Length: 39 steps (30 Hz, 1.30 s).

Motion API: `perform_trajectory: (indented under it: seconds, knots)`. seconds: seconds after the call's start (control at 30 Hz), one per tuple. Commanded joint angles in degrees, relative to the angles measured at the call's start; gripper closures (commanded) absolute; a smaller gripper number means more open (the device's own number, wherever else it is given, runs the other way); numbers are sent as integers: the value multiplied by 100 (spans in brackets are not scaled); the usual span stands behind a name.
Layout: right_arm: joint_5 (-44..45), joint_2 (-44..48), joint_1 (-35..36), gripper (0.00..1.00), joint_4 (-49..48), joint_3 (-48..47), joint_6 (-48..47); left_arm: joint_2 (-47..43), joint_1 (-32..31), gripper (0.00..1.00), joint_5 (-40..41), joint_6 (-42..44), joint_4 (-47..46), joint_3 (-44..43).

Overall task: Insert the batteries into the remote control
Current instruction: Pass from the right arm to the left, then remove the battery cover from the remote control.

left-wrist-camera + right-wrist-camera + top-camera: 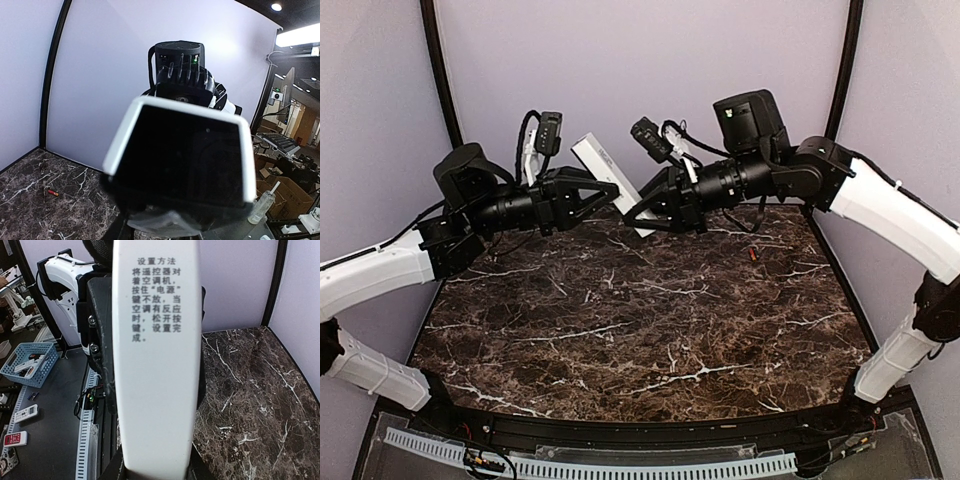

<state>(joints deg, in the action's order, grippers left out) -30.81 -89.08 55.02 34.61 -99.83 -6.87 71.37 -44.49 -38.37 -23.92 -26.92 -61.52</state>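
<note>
The long, slim white rectangular remote control [595, 158] was held in the air above the far part of the dark brown, white-veined marble tabletop [640, 320], slanting from upper left to lower right in the top view. The black right gripper [645, 213] reached in from the right and was clamped on the bar's lower end. In the right wrist view the remote control [157, 390] ran straight up between that gripper's fingers, and its white face carried a block of printed black Chinese characters. The black left gripper [612, 190] came in from the left, and its tips met the bar near its middle. Whether those jaws had closed on it or only touched it could not be told. In the left wrist view the remote control [180, 160] filled about a quarter of the frame as a dark rectangle with a white rim, very near the lens. A tiny red cylindrical battery with a dark part [752, 255] lay on the marble to the right, well apart from both grippers, and the battery [52, 192] also showed low on the left in the left wrist view.
</note>
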Motion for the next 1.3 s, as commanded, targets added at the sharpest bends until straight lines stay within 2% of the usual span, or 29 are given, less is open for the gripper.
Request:
perform_trajectory:
  seconds: [0.0,0.1,0.17,0.2,0.27,0.3,0.33,0.4,0.43,0.47,0.53,0.63,0.7,0.83,1.07,1.17,1.27]
  knots:
    - [-57,221,60,100,-148,43,-60,-2,11,68,30,-100,-106,-154]
    - [-95,185,61,100,-148,22,-57,18,-33,76,-46,-133,-179,-174]
    - [-116,189,60,100,-148,4,-59,27,-67,85,-74,-153,-229,-163]
    - [-118,199,61,100,-148,-1,-60,22,-75,94,-78,-177,-259,-138]
    - [-58,239,61,100,-174,11,-61,-6,-77,100,-89,-277,-387,-78]
    - [13,284,61,90,-212,39,-53,-50,-77,100,-71,-358,-532,-48]
    - [131,351,61,71,-299,98,-43,-83,-77,100,-29,-415,-608,20]
    - [420,613,61,19,-617,409,-67,-180,-77,100,219,-622,-807,117]
    - [566,787,61,5,-1006,631,-177,-239,-77,100,461,-776,-839,133]
    - [687,966,61,2,-1248,924,-249,-260,-77,100,571,-938,-845,143]
    - [865,1392,61,1,-2243,1630,-618,-312,-77,100,882,-1236,-887,160]
    - [1086,1760,61,1,-4331,2599,-860,-338,-77,100,1158,-1623,-1146,183]
    - [1203,1718,62,1,-5001,2813,-1044,-328,-77,100,1180,-1818,-1282,154]
    - [931,1345,84,2,-5129,2549,-1468,-330,-77,100,1126,-2045,-1448,130]
    - [769,934,287,13,-5323,2289,-2142,-294,-77,100,1074,-2365,-1673,150]
    - [866,896,319,21,-5469,2317,-2170,-283,-77,100,1052,-2392,-1648,124]
    - [909,871,325,32,-5482,2319,-2133,-297,-77,100,1089,-2397,-1637,148]
